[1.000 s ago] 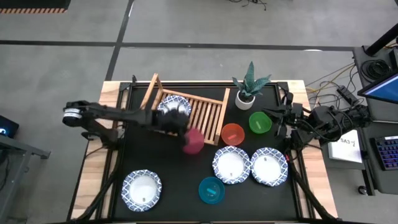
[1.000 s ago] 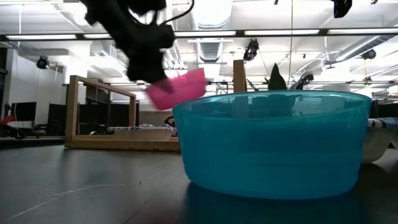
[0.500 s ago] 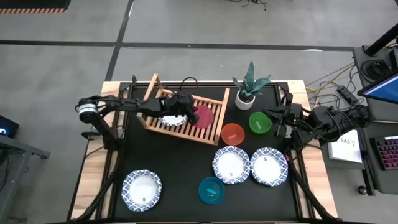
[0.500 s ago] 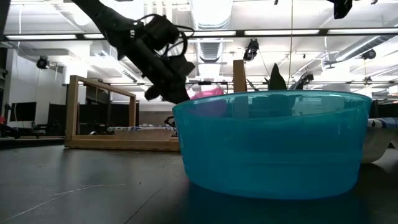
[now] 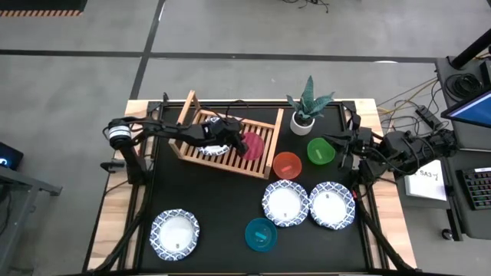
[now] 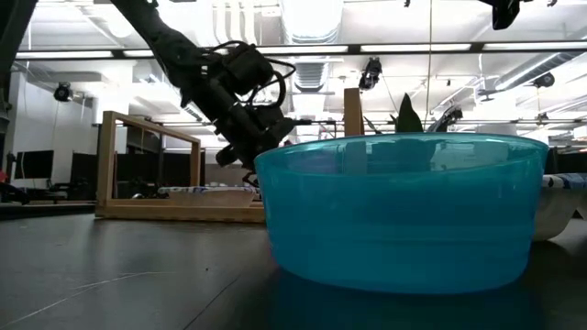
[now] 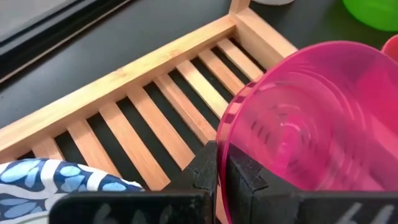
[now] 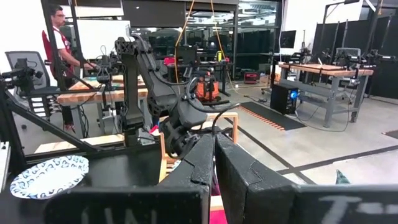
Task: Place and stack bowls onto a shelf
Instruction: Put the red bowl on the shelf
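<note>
Holding the pink bowl [image 5: 252, 144] over the shelf [image 5: 263, 151], my left gripper [image 7: 219, 167] pinches its rim.
The bowl stands tilted beyond my clamped fingers [image 7: 202, 171]; my right gripper [image 8: 214, 151] waits closed at the table's edge.

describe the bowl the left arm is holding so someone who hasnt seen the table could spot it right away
Find the wooden slatted shelf at the back of the black table, left of the potted plant. Over its slats the left pincer grips the rim of a small pink bowl, tilted on edge beside a blue-patterned white bowl already on the shelf. It is the only pink bowl and the only one held.
</note>
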Controlling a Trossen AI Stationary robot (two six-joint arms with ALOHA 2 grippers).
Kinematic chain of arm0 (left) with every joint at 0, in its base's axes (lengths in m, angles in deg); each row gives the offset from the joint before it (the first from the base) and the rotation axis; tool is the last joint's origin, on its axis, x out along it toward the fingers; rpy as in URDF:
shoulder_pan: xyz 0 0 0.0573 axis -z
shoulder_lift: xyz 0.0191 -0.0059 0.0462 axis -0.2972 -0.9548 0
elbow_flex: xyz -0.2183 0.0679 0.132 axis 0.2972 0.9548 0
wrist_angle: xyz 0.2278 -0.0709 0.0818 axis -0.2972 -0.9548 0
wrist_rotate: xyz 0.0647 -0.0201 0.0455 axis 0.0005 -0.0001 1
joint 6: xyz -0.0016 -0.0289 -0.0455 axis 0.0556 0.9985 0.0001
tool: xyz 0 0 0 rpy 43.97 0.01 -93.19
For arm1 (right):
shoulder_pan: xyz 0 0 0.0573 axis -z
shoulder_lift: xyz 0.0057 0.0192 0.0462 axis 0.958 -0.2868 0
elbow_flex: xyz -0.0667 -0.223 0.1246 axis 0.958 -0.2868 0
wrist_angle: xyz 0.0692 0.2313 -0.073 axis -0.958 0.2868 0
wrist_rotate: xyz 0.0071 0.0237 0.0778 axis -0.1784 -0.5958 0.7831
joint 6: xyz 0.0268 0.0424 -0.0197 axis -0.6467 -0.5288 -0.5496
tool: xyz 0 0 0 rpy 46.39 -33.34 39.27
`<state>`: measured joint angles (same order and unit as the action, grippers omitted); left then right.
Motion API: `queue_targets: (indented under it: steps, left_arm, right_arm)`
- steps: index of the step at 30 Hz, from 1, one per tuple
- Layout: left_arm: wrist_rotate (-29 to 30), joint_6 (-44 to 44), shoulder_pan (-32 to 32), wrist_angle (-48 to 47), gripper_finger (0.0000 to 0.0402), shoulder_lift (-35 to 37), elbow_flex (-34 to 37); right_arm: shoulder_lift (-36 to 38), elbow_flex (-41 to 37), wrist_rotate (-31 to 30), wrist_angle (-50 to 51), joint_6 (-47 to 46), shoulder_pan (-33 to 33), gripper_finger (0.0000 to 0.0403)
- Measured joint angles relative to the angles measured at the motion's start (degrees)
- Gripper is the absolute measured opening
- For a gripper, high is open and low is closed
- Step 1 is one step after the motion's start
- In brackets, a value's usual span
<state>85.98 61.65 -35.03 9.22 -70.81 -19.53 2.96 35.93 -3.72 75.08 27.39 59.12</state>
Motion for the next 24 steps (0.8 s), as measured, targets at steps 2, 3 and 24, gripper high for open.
queue_targets:
  steps: [2, 3, 24]
  left_arm:
    - [1.2, 0.0, 0.0, 0.1, 0.0000, -0.3, 0.0]
    - [1.8, 0.0, 0.0, 0.1, 0.0002, -0.4, 0.0]
    - [-8.7, -5.2, 1.1, -0.3, 0.0068, 5.1, 0.0]
  right_arm:
    - [0.0, 0.0, 0.0, 0.0, 0.0, 0.0, 0.0009]
    - [0.0, 0.0, 0.0, 0.0, 0.0, 0.0, 0.0009]
    - [0.0, 0.0, 0.1, 0.4, -3.7, 0.0, 0.0009]
